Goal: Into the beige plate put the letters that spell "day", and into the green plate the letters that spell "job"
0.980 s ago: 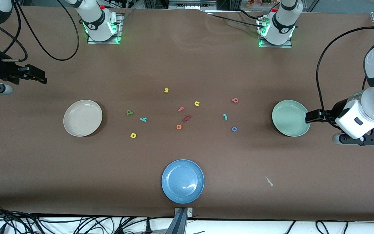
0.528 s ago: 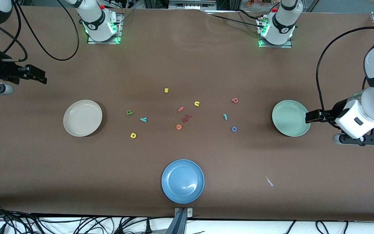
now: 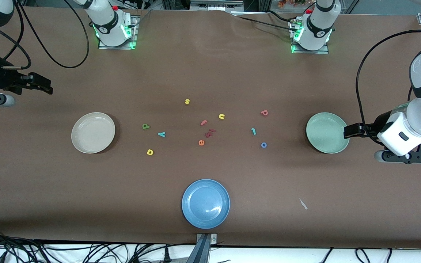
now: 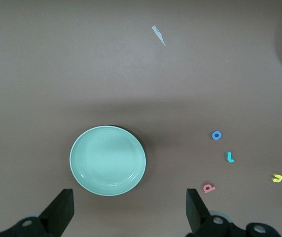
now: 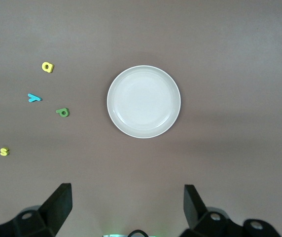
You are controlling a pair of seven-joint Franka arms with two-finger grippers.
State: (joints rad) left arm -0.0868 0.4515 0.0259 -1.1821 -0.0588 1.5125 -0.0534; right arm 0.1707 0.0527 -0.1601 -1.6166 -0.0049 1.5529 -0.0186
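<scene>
A: Checking against a second ago, nothing has changed. Every letter sits where it sat, and both of my arms hang where they hung.

B: So what does that mean for the job?

A: It means I judge the task unstarted. The beige plate (image 3: 93, 132) and the green plate (image 3: 327, 132) hold nothing, and all the letters lie on the counter (image 3: 210, 73).

B: Where are your hands?

A: My left gripper (image 4: 128, 210) hovers high over the edge of the green plate at the left arm's end, fingers (image 4: 62, 210) spread wide, nothing between them. My right gripper (image 5: 126, 210) hangs over bare counter at the right arm's end, farther from the front camera than the beige plate, fingers equally apart and empty.

B: And the letters relative to those fingers?

A: All well apart from them. The green "a" (image 3: 145, 126), teal "y" (image 3: 161, 134) and yellow "d" (image 3: 150, 152) cluster beside the beige plate, toward the middle. The pinkish "b" (image 3: 264, 113), teal "j" (image 3: 253, 131) and blue "o" (image 3: 264, 145) lie near the green plate, also toward the middle.

B: Anything to steer around?

A: The yellow "s" (image 3: 187, 101) and "u" (image 3: 221, 116), the pink "f" (image 3: 204, 122) and orange "e" (image 3: 201, 142) in the centre, plus the blue plate (image 3: 205, 203) nearest the front camera.
</scene>
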